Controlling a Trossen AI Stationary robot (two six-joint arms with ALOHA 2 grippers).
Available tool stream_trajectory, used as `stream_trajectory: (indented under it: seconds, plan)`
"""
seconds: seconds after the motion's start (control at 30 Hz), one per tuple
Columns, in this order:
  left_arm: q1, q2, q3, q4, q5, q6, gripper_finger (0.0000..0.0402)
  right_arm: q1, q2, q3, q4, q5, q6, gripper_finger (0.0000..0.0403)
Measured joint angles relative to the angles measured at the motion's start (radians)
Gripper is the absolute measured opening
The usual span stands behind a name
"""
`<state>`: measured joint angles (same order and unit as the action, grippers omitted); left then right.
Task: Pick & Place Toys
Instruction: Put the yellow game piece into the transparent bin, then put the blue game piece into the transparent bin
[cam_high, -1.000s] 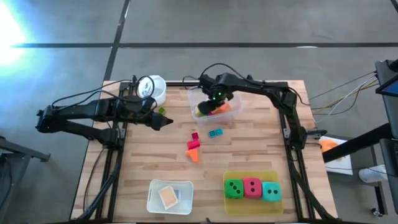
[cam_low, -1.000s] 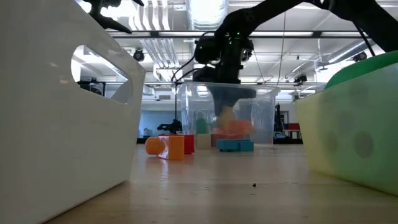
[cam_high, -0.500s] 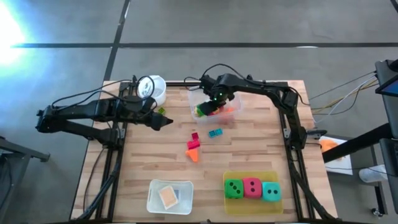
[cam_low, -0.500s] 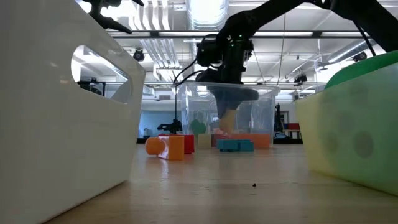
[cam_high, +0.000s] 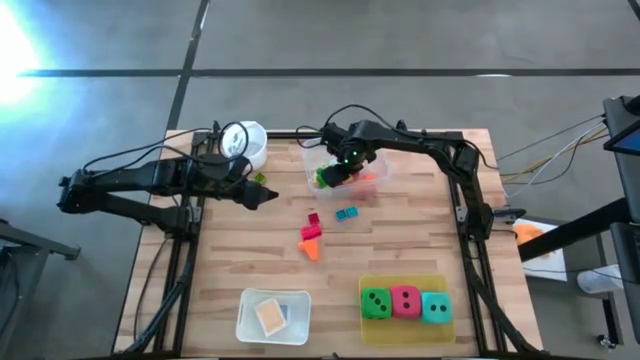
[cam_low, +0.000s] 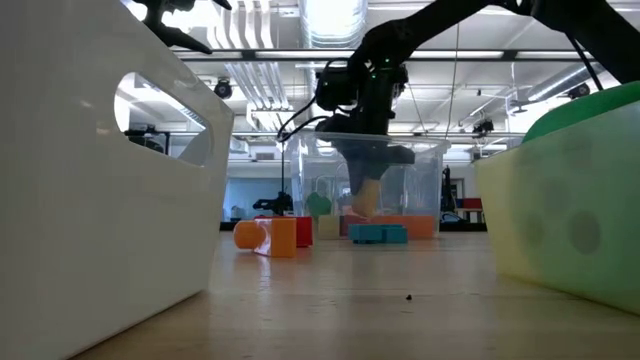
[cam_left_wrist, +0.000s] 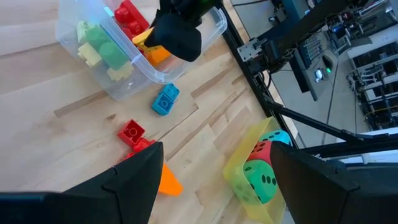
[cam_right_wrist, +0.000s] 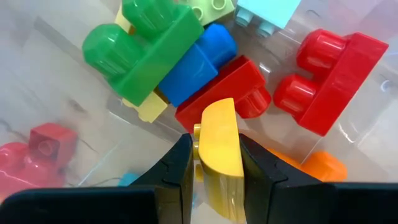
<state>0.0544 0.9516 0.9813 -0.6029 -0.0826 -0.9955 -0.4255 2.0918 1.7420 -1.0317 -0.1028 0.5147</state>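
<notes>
Hovering over the clear plastic tub (cam_high: 345, 172) at the counter's (cam_high: 250, 250) far edge, my right end effector (cam_high: 343, 166) has dropped lower into it than a second ago. Left end effector (cam_high: 262, 195) waits spread beside the white cup (cam_high: 243, 143).

Low view: right end effector (cam_low: 366, 185) reaches down inside the tub, nearer its floor than before.

Left wrist: loose small red (cam_left_wrist: 131, 132), blue (cam_left_wrist: 165, 99) and orange (cam_left_wrist: 168, 182) blocks lie outside the tub.

Right wrist: fingers (cam_right_wrist: 176, 171) pinch a rounded yellow plastic block (cam_right_wrist: 218, 149) just above the green, blue and red bricks (cam_right_wrist: 227, 84) already inside. Release looks due; the scattered blocks remain.
</notes>
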Motion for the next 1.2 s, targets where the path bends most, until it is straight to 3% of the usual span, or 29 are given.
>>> stream_trajectory:
  seconds: [0.23, 0.53, 0.8, 1.1, 1.2]
  plan:
    - [0.000, 0.000, 0.000, 0.000, 0.000, -0.006, 0.0297, 0.000, 0.000, 0.000, -0.002, -0.003, -0.001, 0.0085]
    - [0.000, 0.000, 0.000, 0.000, 0.000, -0.005, 0.0297, 0.001, 0.000, 0.000, -0.003, -0.031, -0.021, 0.0251]
    - [0.000, 0.000, 0.000, 0.000, 0.000, -0.005, 0.0297, 0.002, -0.001, 0.000, -0.002, -0.031, -0.025, 0.0354]
    - [0.000, 0.000, 0.000, 0.000, 0.005, -0.005, 0.0297, 0.007, -0.026, 0.000, -0.013, -0.026, -0.003, 0.0375]
    - [0.000, 0.000, 0.000, 0.000, 0.016, -0.005, 0.0297, 0.039, -0.074, 0.000, -0.033, 0.027, -0.035, 0.0375]
